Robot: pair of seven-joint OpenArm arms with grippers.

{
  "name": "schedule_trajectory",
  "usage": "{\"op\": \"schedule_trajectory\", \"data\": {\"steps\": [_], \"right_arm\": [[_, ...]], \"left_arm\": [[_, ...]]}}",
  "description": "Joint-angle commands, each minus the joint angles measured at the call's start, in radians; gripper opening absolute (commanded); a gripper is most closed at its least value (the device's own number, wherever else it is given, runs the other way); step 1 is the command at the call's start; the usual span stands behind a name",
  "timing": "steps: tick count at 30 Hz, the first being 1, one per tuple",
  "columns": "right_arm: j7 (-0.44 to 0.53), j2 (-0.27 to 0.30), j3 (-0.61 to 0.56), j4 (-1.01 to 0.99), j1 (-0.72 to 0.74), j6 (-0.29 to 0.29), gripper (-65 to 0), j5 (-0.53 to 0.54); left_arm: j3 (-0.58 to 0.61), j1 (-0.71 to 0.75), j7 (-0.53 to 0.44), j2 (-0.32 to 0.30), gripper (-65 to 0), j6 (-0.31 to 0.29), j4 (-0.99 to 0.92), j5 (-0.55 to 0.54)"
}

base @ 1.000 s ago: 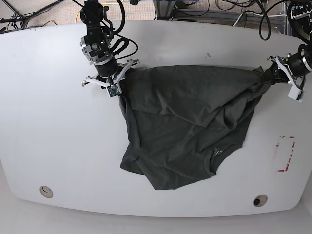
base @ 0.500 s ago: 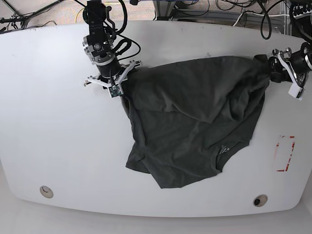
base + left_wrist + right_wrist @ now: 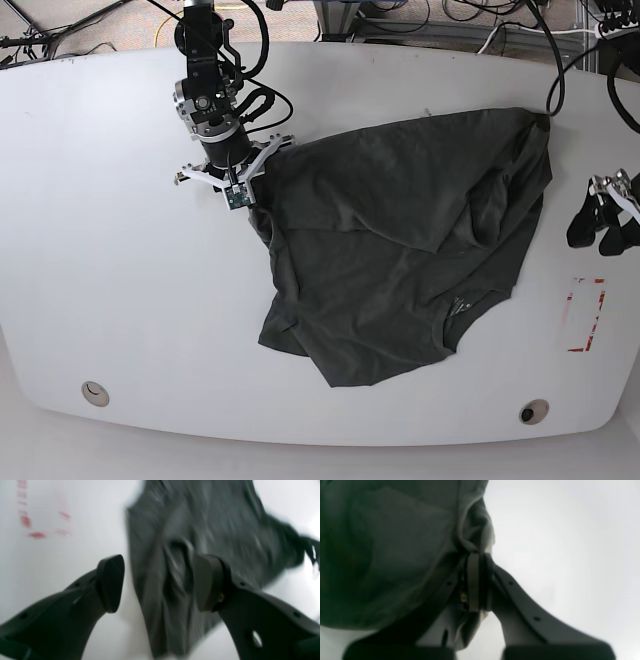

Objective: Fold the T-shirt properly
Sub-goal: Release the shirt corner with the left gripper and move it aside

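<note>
The T-shirt point(image 3: 400, 250) lies crumpled mid-tabletop point(image 3: 100, 300). Right gripper point(image 3: 243, 178) pinches its corner, probably anchoring it (wrist view dim); left gripper point(image 3: 600, 215), fingers spread, hangs clear beside the shirt.

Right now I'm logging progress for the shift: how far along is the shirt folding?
Early stage. Done: nothing that looks like a fold; the T-shirt lies rumpled on the table. In hand: the right end effector is shut on one shirt edge, while the left end effector is open, off the fabric. Left: flattening the shirt and every fold.
</note>
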Motion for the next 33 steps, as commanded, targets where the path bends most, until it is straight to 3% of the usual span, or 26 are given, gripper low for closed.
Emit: {"op": "schedule_trajectory", "data": {"steps": [1, 8, 16, 18, 22, 27, 30, 33], "right_arm": [[0.025, -0.003, -0.001, 0.021, 0.009, -0.004, -62.1, 0.006], [0.025, -0.007, -0.001, 0.019, 0.032, -0.004, -62.1, 0.006], [0.019, -0.009, -0.001, 0.027, 0.032, -0.004, -60.6, 0.006], [0.019, -0.009, -0.001, 0.027, 0.032, -0.004, -56.3, 0.006], [0.019, -0.009, -0.001, 0.048, 0.023, -0.005, -38.4, 0.006], [0.019, -0.01, -0.001, 0.11, 0.005, -0.005, -20.8, 0.006], [0.022, -0.01, -0.001, 0.163, 0.0, -0.005, -14.9, 0.006], [0.024, -0.009, -0.008, 0.192, 0.005, 0.002, -13.6, 0.008]], "left_arm": [[0.013, -0.083, -0.012, -0.012, -24.2, -0.008, -0.058, -0.015], [0.117, -0.273, -0.015, 0.001, -24.2, -0.006, -0.205, 0.081], [0.154, -0.381, -0.015, 0.096, -24.2, -0.032, -0.322, 0.268], [0.156, -0.381, -0.015, 0.108, -24.2, -0.069, -0.317, 0.301], [0.156, -0.381, -0.014, 0.131, -24.4, -0.154, -0.316, 0.341], [0.156, -0.365, -0.012, 0.131, -24.4, -0.178, -0.316, 0.35], [0.156, -0.318, -0.012, 0.131, -24.6, -0.178, -0.297, 0.347], [0.156, -0.278, -0.012, 0.131, -24.6, -0.178, -0.236, 0.347]]}}
